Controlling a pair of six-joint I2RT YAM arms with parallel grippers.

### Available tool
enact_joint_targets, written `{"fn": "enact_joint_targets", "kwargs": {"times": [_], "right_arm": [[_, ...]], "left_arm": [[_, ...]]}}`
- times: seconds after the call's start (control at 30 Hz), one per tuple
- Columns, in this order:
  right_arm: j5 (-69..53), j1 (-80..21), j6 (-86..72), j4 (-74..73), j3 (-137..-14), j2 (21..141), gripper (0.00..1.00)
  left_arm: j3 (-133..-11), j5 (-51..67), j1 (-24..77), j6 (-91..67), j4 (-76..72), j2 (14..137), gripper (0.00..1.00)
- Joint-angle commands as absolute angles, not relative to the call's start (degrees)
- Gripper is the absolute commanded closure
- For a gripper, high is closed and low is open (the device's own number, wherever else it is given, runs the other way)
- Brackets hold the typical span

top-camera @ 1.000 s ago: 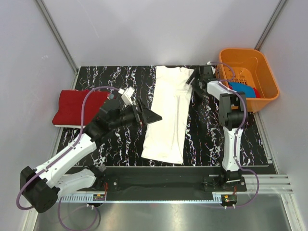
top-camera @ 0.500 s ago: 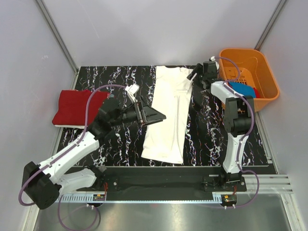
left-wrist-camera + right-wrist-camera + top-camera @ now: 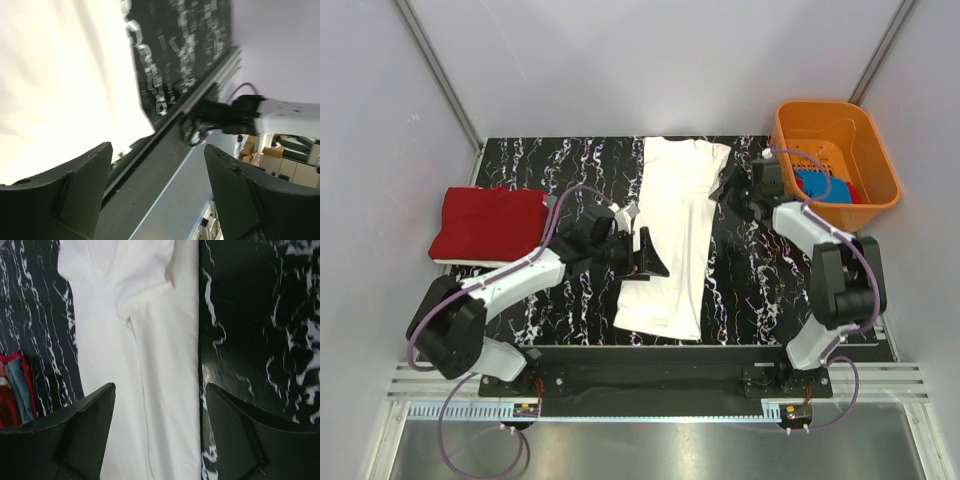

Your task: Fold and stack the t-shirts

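White cloth t-shirt [image 3: 670,230] sits on your black marbled counter [image 3: 550,165]; left end effector [image 3: 157,149], right end effector [image 3: 160,386] both released.

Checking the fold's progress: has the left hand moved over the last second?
Yes. The left hand has moved down, lower over the white t-shirt.

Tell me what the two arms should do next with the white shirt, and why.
Probably lower both arms onto the white t-shirt and close on its edges. It lies as a long strip, not yet folded short. The left gripper is open at its left edge, and the right gripper is open by its far right corner. Neither holds cloth.
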State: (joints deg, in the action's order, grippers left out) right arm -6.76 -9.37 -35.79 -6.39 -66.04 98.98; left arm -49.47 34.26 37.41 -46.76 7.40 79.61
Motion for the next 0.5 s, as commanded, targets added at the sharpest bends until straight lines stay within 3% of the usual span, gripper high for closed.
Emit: {"fn": "enact_joint_targets", "kwargs": {"times": [0.0, 0.2, 0.3, 0.47], "right_arm": [[-10.80, -10.11, -35.07, -7.82, -58.47, 89.14, 0.21], [-13.53, -10.99, -34.90, -10.97, -49.40, 77.09, 0.20], [-15.02, -10.99, -34.63, -12.65, -47.99, 73.66, 0.20], [-17.58, -11.51, -36.82, -14.49, -43.52, 66.89, 0.20]], "left_arm": [[-51.33, 33.23, 37.27, -40.35, 10.02, 82.70, 0.20], [-51.94, 25.15, 37.09, -34.91, 11.77, 84.90, 0.17], [-52.74, 22.33, 37.00, -31.83, 13.53, 84.91, 0.23], [-44.50, 15.04, 37.00, -32.87, 8.11, 77.55, 0.18]]}}
